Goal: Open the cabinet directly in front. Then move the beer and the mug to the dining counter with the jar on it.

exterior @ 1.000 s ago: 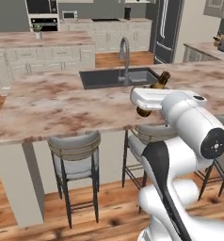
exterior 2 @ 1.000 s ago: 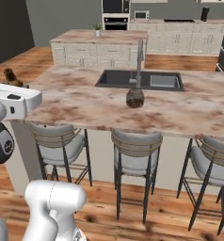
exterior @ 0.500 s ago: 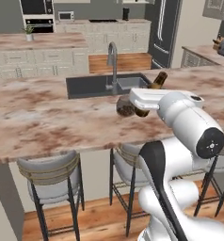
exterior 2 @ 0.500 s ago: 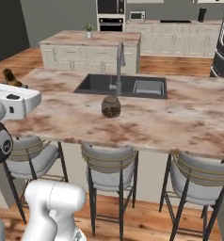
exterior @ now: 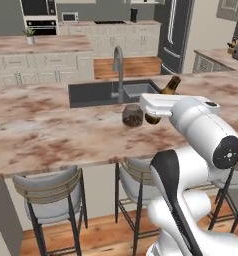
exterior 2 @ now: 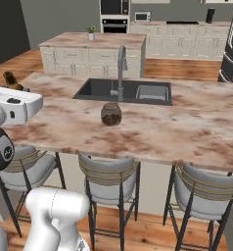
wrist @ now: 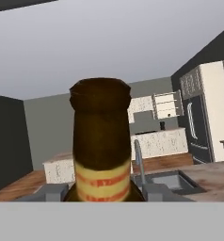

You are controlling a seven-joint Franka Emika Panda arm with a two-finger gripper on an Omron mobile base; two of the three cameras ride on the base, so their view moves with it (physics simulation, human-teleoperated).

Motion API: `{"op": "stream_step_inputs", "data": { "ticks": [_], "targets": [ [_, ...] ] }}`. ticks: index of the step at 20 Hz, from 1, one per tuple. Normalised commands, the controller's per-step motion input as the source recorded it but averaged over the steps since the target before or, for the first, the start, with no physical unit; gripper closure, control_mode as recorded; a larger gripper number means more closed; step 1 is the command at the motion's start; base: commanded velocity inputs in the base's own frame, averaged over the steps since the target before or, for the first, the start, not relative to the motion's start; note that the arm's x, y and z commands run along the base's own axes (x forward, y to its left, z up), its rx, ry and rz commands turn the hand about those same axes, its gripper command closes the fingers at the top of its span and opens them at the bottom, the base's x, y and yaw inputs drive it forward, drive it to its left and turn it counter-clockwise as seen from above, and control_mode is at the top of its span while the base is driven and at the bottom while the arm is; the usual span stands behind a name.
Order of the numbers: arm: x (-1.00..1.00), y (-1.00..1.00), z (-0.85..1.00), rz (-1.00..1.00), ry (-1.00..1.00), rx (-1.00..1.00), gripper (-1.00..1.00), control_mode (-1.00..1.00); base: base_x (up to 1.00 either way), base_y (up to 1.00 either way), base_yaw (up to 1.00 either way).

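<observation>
Base views flank dining counter (exterior: pixel 51 130), hand view near beer (wrist: pixel 102 155)

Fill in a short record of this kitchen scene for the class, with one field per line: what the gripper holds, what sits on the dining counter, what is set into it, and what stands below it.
held item: the beer, gripped below its neck, tilted above the counter
gripper: gripper shut on the beer
on counter: the jar, in front of the faucet
counter: dining counter
set in: dark sink
below: stools

Potted plant (exterior 2: pixel 91 32) on far island (exterior 2: pixel 79 41)
</observation>
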Motion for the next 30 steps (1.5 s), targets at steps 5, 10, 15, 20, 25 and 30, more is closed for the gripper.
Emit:
{"op": "stream_step_inputs", "data": {
  "ticks": [5,10,15,20,25,30],
  "targets": [
    [0.00,0.00,0.00,0.00,0.00,0.00,1.00,1.00,0.72,0.13,0.00],
    [0.00,0.00,0.00,0.00,0.00,0.00,1.00,1.00,0.34,0.65,-0.07],
    [0.00,0.00,0.00,0.00,0.00,0.00,1.00,1.00,0.10,0.57,-0.11],
    [0.00,0.00,0.00,0.00,0.00,0.00,1.00,1.00,0.69,0.00,-0.01],
    [0.39,-0.01,-0.01,-0.03,0.18,0.00,1.00,-1.00,0.38,0.00,0.00],
    [0.44,-0.01,-0.35,-0.07,0.59,0.00,1.00,-1.00,0.00,0.00,0.00]
  ]
}}
